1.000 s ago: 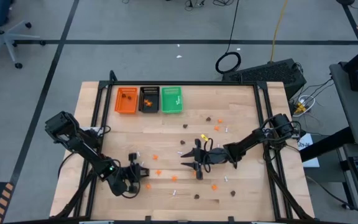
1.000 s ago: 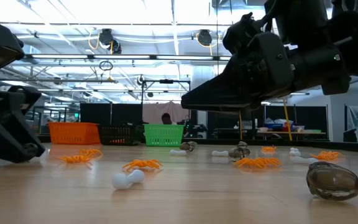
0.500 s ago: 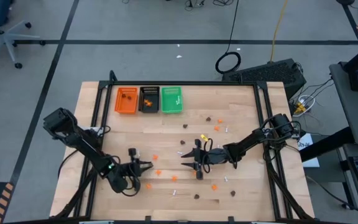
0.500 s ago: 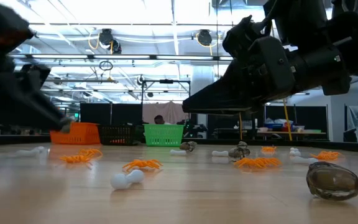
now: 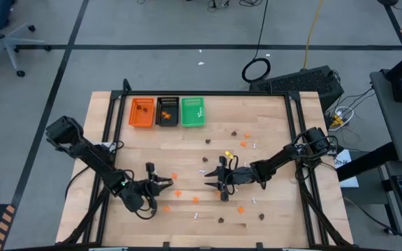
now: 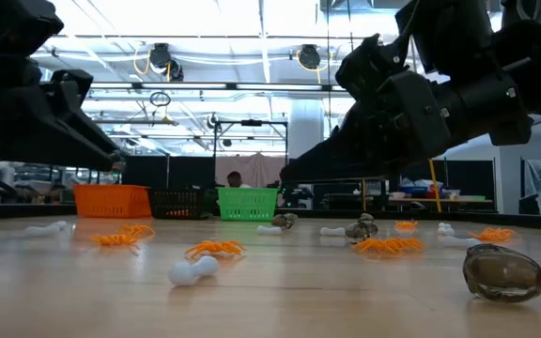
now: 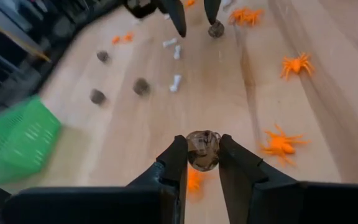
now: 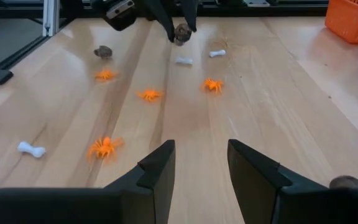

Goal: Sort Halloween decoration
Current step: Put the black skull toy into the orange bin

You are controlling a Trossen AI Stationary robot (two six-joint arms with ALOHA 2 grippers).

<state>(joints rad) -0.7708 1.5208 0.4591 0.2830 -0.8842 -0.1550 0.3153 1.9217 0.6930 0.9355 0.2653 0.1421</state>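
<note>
Wooden table (image 5: 271,118), pale planks in a black frame, stood on grey floor crossed by black tape lines. Three small trays sat in a row at the table's 11 o'clock edge: orange tray (image 5: 142,112), black tray (image 5: 167,111), green tray (image 5: 192,111), touching side by side. A grey office chair (image 5: 2,38) stood off at 10 o'clock, a coiled black cable (image 5: 257,70) on the floor at 12, a cluttered bench at 3.

Halloween decoration lay scattered over the table's middle and 6 o'clock half: orange spiders (image 7: 280,144), dark brown skull-like lumps (image 7: 141,86), small white bones (image 7: 175,82), mostly apart from one another. Low view showed one translucent brown lump (image 6: 502,272) and one white bone (image 6: 192,270) closest to the lens.

Left gripper (image 7: 202,151) at the table's 7 o'clock, fingers clamped on a brown lump (image 7: 202,149), held above the wood. Right gripper (image 8: 201,163) near table centre, toward 5 o'clock, fingers apart with nothing between them, hanging over bare wood.

Beyond the table: open hall, ceiling beams and lights, dark partitions, a person (image 6: 235,178) far off behind the trays.
</note>
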